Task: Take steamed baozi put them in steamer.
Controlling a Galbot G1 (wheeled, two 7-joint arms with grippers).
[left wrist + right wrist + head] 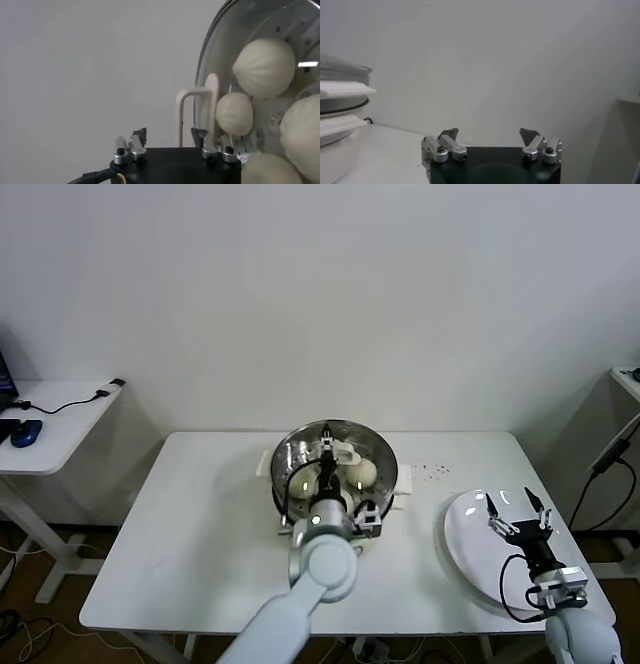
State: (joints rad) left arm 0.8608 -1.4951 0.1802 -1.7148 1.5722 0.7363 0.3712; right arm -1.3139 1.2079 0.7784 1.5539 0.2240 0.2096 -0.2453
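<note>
The steamer point(384, 454), a shiny steel pot on a cream base, stands at the middle of the white table. Several steamed baozi lie on its perforated floor; three show in the head view point(303, 481) point(363, 473). In the left wrist view the baozi point(265, 67) point(234, 114) point(302, 131) sit inside the steamer point(220, 50). My left gripper point(328, 458) point(169, 137) hovers over the pot by its cream handle point(196, 112), opening with the handle between its fingers. My right gripper point(516, 510) point(490, 134) hangs open and empty over the white plate point(465, 549).
The white plate lies at the table's right front, bare. Small dark specks point(436, 471) dot the table right of the steamer point(340, 100). A side table point(60, 419) with a blue mouse point(26, 432) and cables stands to the left; a shelf point(628, 380) stands far right.
</note>
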